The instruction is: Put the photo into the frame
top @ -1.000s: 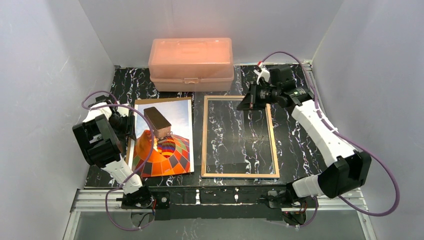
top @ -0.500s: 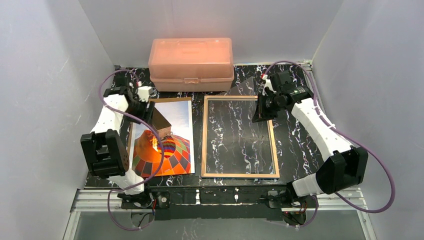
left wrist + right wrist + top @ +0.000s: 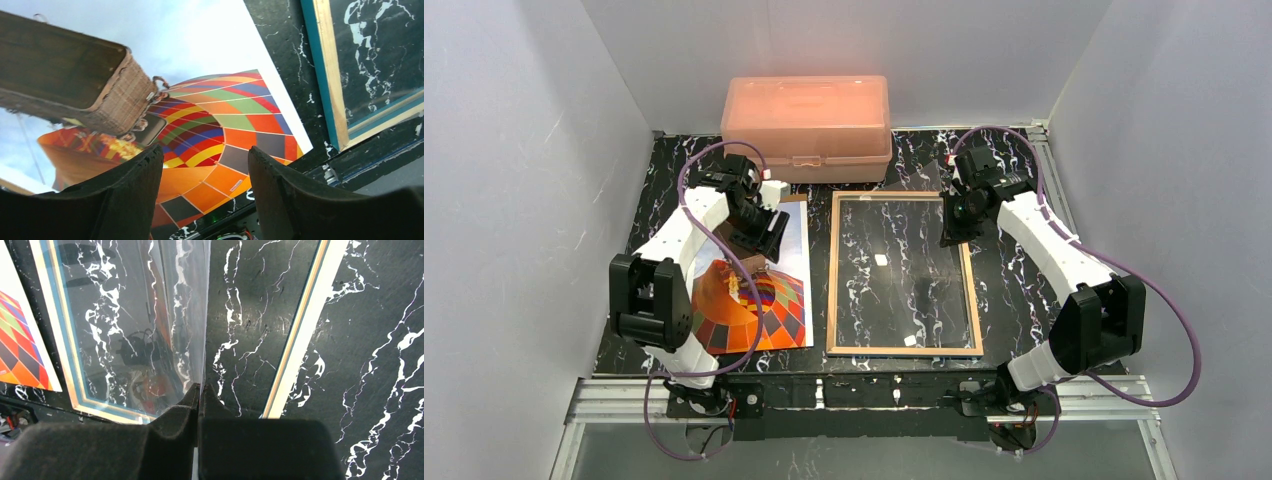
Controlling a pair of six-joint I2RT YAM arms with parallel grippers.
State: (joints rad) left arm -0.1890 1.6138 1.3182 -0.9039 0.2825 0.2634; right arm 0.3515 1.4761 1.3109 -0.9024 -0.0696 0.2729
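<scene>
We find the left claw half open and empty above the balloon photo, which lies flat on the table just left of the frame. The print looks thin, glossy and bendy; we'd pinch an edge, not the face. The right claw is pinched shut on the clear sheet, tilted over the frame.

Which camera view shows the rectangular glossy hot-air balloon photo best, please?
The top external view: the rectangular glossy balloon photo lies flat left of the thin blue-and-tan frame, its outline clear although the left arm covers its upper part. The left wrist view shows a cropped close-up; the right wrist view catches only one corner.
</scene>
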